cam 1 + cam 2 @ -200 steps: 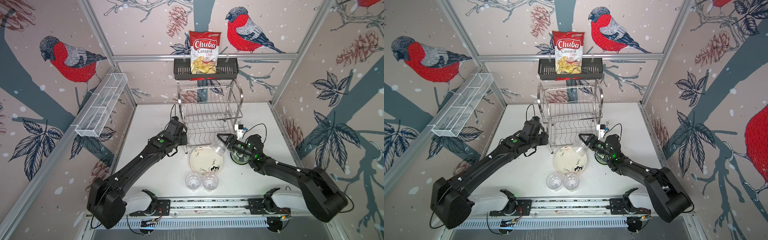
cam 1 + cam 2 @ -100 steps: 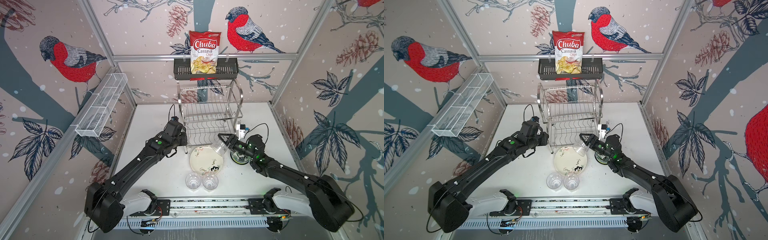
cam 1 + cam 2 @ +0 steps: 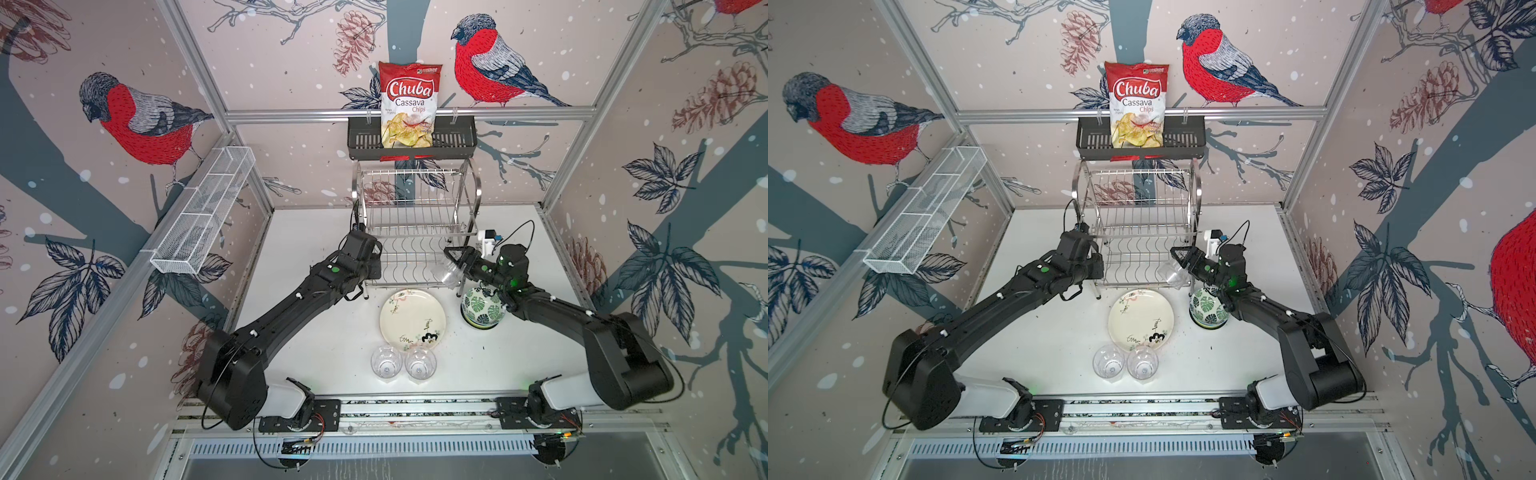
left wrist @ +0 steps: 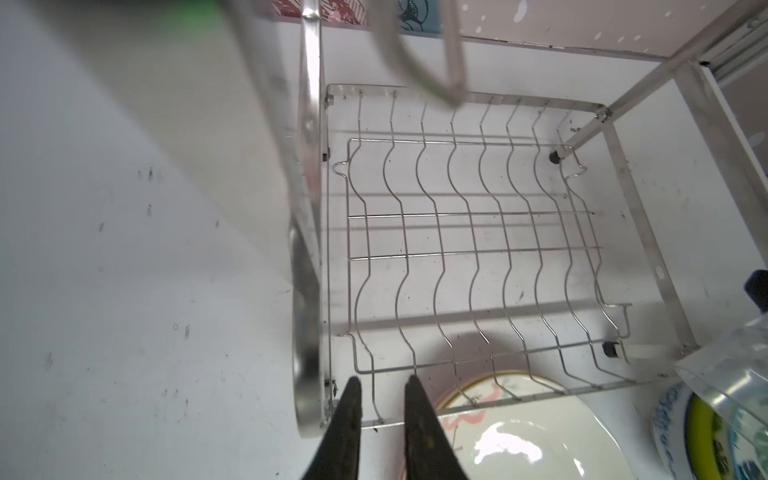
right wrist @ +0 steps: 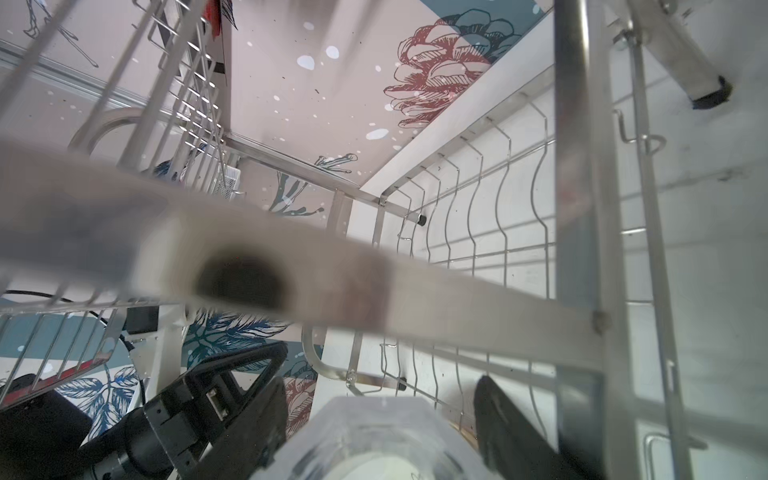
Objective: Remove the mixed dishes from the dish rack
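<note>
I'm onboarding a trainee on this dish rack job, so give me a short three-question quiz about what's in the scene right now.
1. Count: how many clear tumblers stand upright on the table?
2. True or false: the dish rack has a plate in its lower tier.
3. The fingers of the right gripper are closed on: A) the green-leaf bowl, B) a third tumbler, C) the chips bag.

Key: 1. Two. 2. False; the lower tier is bare, and the cream floral plate lies on the table. 3. B.
</note>
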Controlling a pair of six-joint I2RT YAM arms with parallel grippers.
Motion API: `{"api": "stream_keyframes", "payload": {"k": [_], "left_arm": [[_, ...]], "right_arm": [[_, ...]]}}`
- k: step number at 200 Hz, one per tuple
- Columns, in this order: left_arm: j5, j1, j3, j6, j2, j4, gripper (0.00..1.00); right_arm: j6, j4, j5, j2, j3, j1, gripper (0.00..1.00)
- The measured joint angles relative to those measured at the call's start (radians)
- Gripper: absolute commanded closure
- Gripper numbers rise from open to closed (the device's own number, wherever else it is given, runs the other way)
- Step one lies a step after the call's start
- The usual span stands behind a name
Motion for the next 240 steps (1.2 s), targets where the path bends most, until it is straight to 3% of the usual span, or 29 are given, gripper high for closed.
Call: {"api": "stream_keyframes", "payload": {"k": [52,122,159,207,223,240], "left_arm": [[-0.044,0.004,0.135,0.012,0.142,-0.003,0.84],[-0.05,0.005,0.154,0.021,0.161,-0.005,0.85],[0.019,0.005,0.143,0.002,0.119,-0.054,0.85],[0.078,0.003,0.02,-0.013,-0.028,-0.081,0.82],[0.079,0.003,-0.02,-0.027,-0.078,-0.089,0.77],[0.079,0.003,-0.061,-0.027,-0.128,-0.089,0.63]], "right_arm": [[-0.02,0.02,-0.086,0.123,0.106,-0.055,0.91],[-0.023,0.043,-0.152,0.207,0.183,-0.098,0.92],[-0.022,0.014,-0.134,0.105,0.116,-0.056,0.92],[-0.02,-0.023,-0.074,-0.116,-0.013,0.006,0.92],[-0.022,-0.039,-0.037,-0.179,-0.042,0.028,0.92],[-0.022,-0.048,-0.005,-0.212,-0.065,0.047,0.92]]}}
